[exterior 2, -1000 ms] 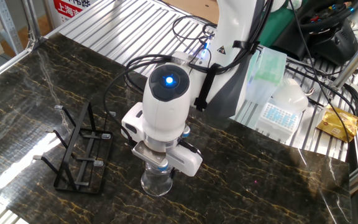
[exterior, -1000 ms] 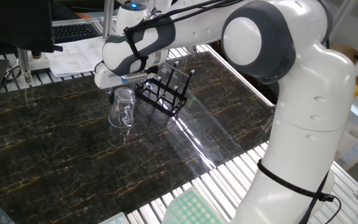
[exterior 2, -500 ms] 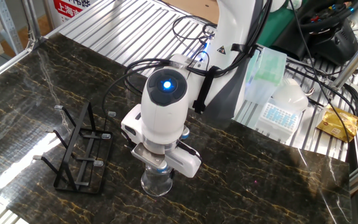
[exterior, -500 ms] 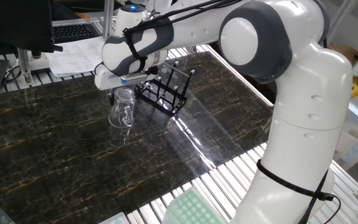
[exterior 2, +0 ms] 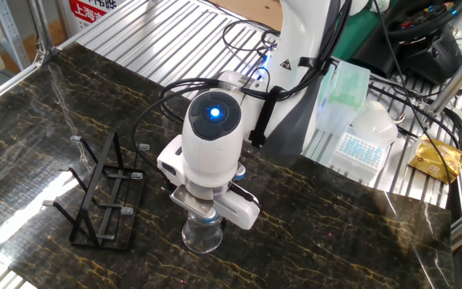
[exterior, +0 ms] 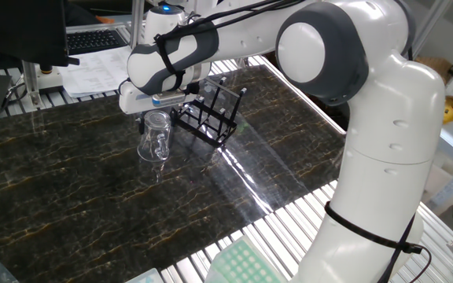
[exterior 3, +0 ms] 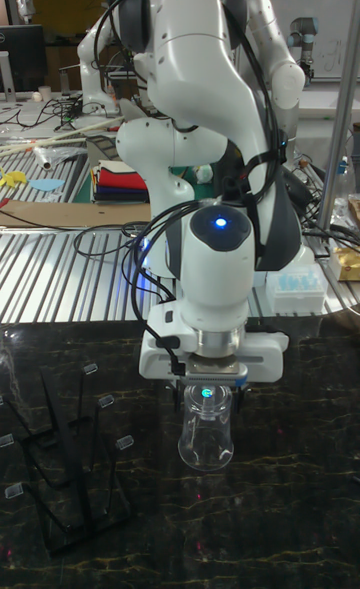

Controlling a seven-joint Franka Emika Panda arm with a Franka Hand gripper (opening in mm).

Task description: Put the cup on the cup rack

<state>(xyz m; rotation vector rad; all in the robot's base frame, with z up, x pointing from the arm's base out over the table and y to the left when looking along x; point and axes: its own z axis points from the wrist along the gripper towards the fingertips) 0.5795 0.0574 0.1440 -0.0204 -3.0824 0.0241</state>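
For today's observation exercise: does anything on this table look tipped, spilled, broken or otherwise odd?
Nothing stands out. The cup is upside down on the dark table directly under the gripper, with no spill or visible damage. The cup rack stands level beside it, apart from it, its pegs bare.

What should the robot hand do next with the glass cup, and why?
Probably close on the cup and lift it. The gripper sits right at its upturned base, the cup stands on the table, and the cup rack beside it holds nothing.

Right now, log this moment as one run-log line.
phase: grasping | fingers: at upturned base of clear glass mug, closure unclear | mug: on table | black wire rack: empty
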